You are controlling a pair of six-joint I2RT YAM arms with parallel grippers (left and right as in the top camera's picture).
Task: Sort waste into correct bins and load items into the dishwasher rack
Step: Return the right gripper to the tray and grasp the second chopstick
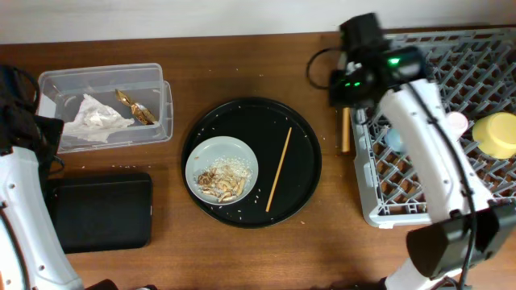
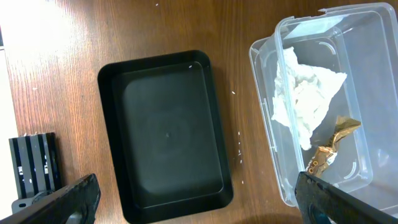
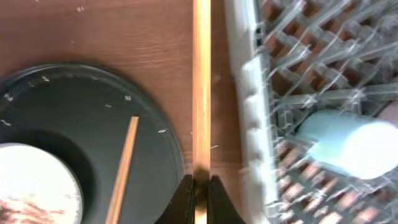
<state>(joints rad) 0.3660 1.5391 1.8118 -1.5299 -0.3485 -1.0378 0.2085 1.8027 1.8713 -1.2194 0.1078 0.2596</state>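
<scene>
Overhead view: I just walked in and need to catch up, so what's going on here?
The right gripper is shut on one chopstick, held between the round tray and the rack. The other chopstick lies on that tray beside the plate, which holds food scraps. The napkin and wrapper are in the clear box. A yellow bowl, blue cup and pink cup sit in the rack. The left gripper hangs open near the black tray.
</scene>
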